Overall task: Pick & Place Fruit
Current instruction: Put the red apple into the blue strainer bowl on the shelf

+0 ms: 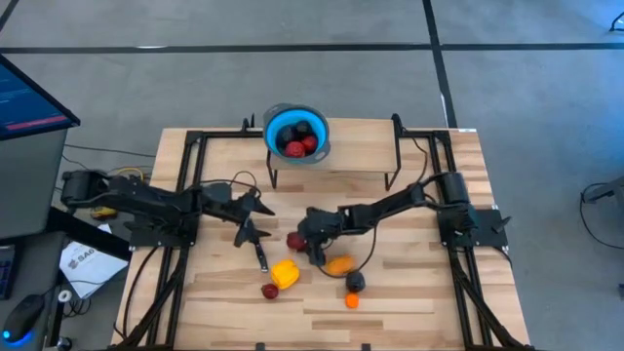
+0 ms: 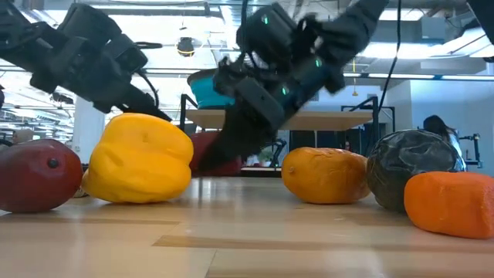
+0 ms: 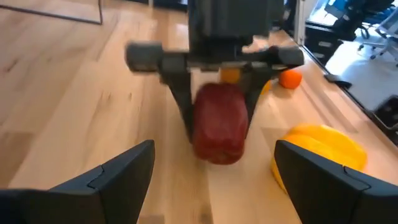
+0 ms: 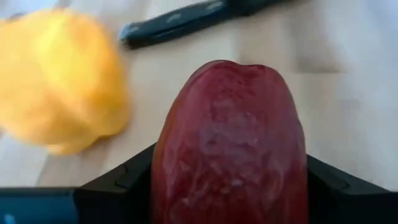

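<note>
Grey floor is seen all round a pale wooden tabletop (image 1: 409, 283), on which a black frame is mounted. From either side the two dark arms are reached inward; behind them, at the far edge in the middle, a blue bowl (image 1: 276, 125) is set on a small stand with a few red and dark fruits already inside.

Near the middle, the right claw (image 1: 302, 239) is lowered over a dark red fruit (image 4: 230, 149), which is held off the wood between its two fingers. The fingers are pressed against the fruit on both sides. The left claw (image 1: 255, 216) is held spread and empty just to the left, pointed at the same fruit.

A larger yellow fruit (image 1: 285, 274) lies just nearer and slightly left, with a small red fruit (image 1: 269, 291) beside it. To the right an orange fruit (image 1: 338, 264), a black fruit (image 1: 356, 281) and a smaller orange piece (image 1: 352, 301) are scattered. A slim black-handled knife (image 1: 260, 253) rests left of the yellow fruit.

The step in hand is judged to be the handing of the dark red fruit to the left claw. It would be done well if the left fingers were closed squarely on the fruit until firm before the right ones were opened, and the fruit were then carried toward the bowl, so that the yellow fruit and knife are not brushed.
</note>
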Controlling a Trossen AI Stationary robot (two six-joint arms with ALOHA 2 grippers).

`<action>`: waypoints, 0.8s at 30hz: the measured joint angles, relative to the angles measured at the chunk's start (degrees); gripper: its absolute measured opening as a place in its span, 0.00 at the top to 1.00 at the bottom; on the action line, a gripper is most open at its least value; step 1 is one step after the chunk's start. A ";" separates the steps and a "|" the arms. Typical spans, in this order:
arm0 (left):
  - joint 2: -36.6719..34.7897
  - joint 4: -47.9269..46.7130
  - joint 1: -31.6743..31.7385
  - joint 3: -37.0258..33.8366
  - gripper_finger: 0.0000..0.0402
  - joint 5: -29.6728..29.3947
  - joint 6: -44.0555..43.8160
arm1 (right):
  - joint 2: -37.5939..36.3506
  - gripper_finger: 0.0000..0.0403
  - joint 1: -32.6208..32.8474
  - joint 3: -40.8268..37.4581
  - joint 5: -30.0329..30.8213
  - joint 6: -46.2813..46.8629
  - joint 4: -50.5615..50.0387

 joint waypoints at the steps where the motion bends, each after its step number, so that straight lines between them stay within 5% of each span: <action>1: 0.94 0.24 -0.08 0.71 0.19 -1.00 0.00 | -1.08 0.39 -0.09 0.63 1.93 0.24 -1.75; 9: 10.05 0.70 1.81 7.80 0.16 -3.39 -12.90 | -4.66 0.36 1.62 2.76 16.62 -4.44 -7.90; 16: 17.38 4.81 4.41 9.50 0.12 7.79 -19.48 | -4.53 0.36 5.60 2.74 31.55 -12.09 -4.49; 24: 24.34 23.15 4.92 9.52 0.17 15.58 -22.51 | -4.53 0.36 6.40 2.74 32.87 -15.83 -0.99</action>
